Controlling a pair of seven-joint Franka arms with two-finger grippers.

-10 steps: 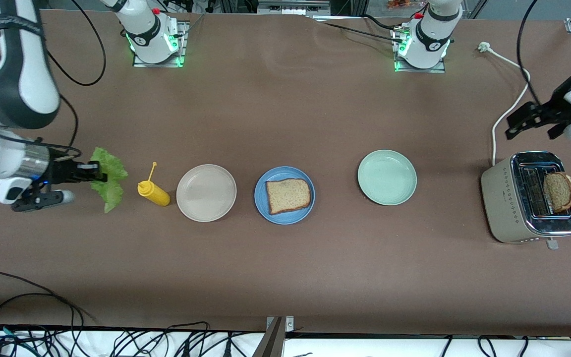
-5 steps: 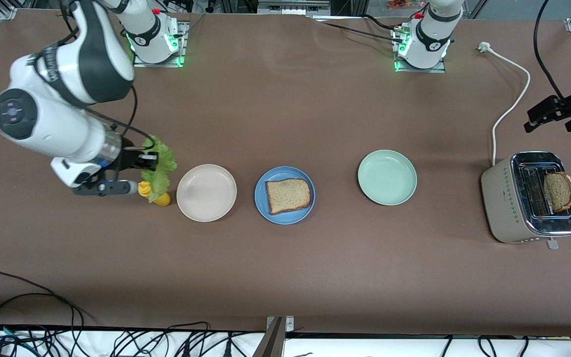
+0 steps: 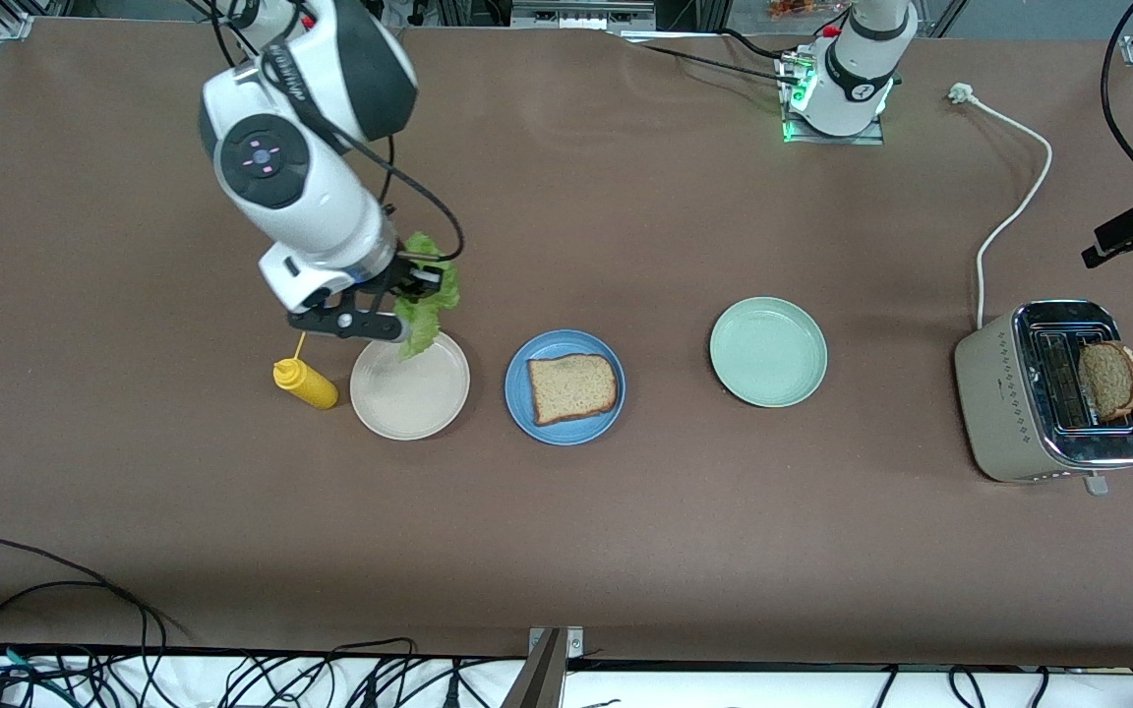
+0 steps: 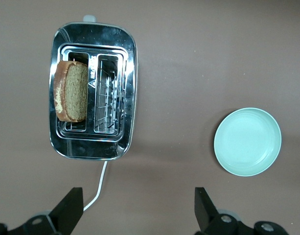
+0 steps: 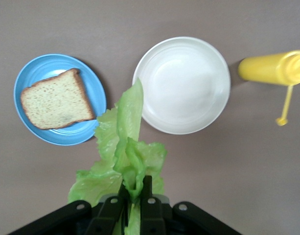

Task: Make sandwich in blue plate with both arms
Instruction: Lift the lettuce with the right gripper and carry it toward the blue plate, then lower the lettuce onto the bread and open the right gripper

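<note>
While the right gripper (image 3: 416, 285) pinched the lettuce (image 3: 426, 305) above the beige plate (image 3: 409, 398) beside the blue plate (image 3: 519, 393), the left gripper (image 4: 135, 213) hung open over the table near the toaster (image 4: 93, 90).

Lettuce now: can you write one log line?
right gripper: shut on lettuce, over beige plate | left gripper: open, above toaster

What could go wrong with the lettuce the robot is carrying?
The lettuce leaf dangles floppy from the shut right gripper over the beige plate. It might slip out there, or land crooked and hang off the bread slice on the blue plate.
</note>
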